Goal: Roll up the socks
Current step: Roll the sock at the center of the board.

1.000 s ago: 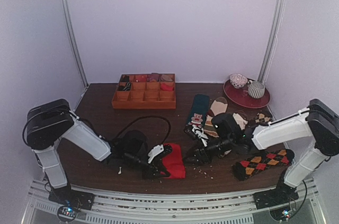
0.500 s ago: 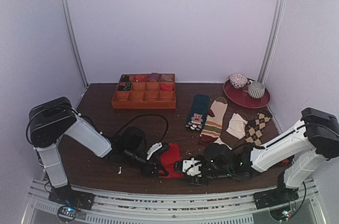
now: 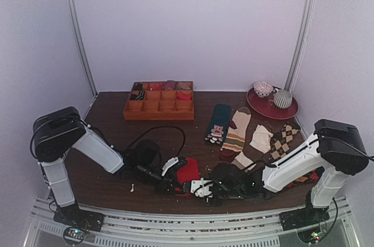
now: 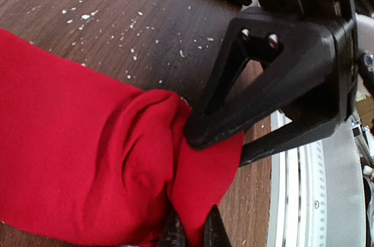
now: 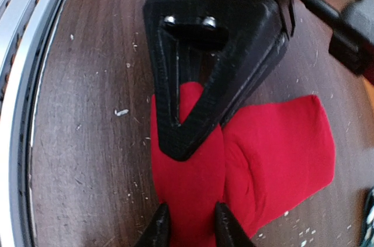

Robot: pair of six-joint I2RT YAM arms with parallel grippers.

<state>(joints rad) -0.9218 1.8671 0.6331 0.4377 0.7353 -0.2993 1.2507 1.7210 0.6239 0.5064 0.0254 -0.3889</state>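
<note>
Since half a second ago the right arm has slid further left along the near edge of the dark wooden worktop. Its hand now sits up against the left one, which has barely shifted.

The left hand is closed. Its fingertips are almost together, pinching the near edge of the bright red fabric socks. The cloth swells out ahead of those tips as a puckered, half-gathered mound lying on the worktop, and it runs off flat to the hand's left.

The right hand comes in from the opposite side. Its fingers stand on either side of a thick fold of the same cloth, which fills the gap between them, and they are still closing on it. One black finger of the left hand lies across the cloth just beyond the right hand's tips, so the two hands are nearly touching.

The socks look light, limp and stretchy, and they are not fragile. The knit should offer some grip, but the two layers could creep over each other, and any roll would likely slacken once released. The best hold seems to be deep across the bunched fold, through both layers. A pinch on the thin loose edge would probably pull only one sock along.
</note>
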